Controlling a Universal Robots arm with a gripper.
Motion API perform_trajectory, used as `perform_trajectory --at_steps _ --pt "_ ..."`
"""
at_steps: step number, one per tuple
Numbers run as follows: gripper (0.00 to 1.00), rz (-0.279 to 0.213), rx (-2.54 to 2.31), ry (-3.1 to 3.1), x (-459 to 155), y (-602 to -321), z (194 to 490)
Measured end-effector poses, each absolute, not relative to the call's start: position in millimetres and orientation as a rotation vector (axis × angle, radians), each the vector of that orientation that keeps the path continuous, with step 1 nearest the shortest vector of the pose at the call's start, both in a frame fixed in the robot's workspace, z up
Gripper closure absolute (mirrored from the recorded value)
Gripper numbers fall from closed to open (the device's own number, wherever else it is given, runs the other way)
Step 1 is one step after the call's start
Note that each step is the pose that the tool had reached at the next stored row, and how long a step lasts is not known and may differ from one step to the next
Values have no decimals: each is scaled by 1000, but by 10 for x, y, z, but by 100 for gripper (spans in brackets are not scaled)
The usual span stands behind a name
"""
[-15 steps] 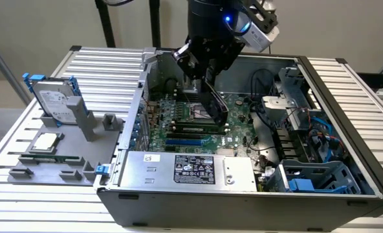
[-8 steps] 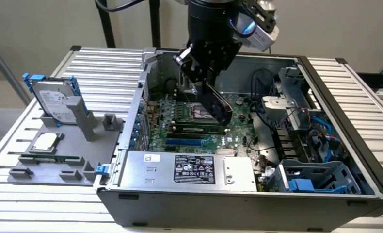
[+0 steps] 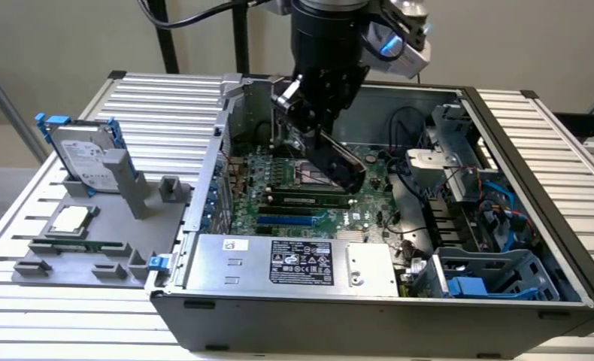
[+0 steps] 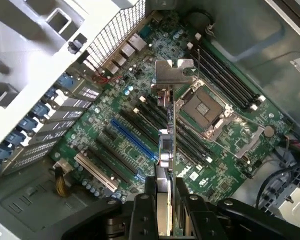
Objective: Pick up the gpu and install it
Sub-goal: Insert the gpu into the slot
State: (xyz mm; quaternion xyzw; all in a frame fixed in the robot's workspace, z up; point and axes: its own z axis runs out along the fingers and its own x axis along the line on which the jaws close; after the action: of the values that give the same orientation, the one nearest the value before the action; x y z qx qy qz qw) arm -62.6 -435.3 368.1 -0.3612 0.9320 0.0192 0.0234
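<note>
Ext view: gripper is down inside the open case, clamped on the gpu; card hangs tilted, black face showing, above the mobo; can't tell if the low corner touches anything; hdd stands on the tray at the exterior view's left, well apart, no conflict.

Wrist view: fingers closed narrow on both faces of the gpu, seen edge-on; grip is at one end, bracket at the far end, near the socket; blue slot sits just beside the card's line but crosses it at an angle; some of that may be tilt; card not seated.

Judgement: step in hand = line up over the slot; blue slot looks the likely target, not certain; roughly mid-task, pick done, install not.

To do it well:
- square yaw to the slot first; then take out the tilt so the edge connector meets along its full length
- bracket end should face the rear openings; confirm orientation before descent
- end grip on a thin pcb = long lever; card may pivot in the fingers on contact; go slow, low force
- risk: edge landing on neighbouring slots or caps; don't push if offset
</note>
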Motion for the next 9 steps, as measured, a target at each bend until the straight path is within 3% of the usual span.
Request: perform_trajectory --at_steps 9 --pt "100 63 -1349 2784 -626 -4354 3609"
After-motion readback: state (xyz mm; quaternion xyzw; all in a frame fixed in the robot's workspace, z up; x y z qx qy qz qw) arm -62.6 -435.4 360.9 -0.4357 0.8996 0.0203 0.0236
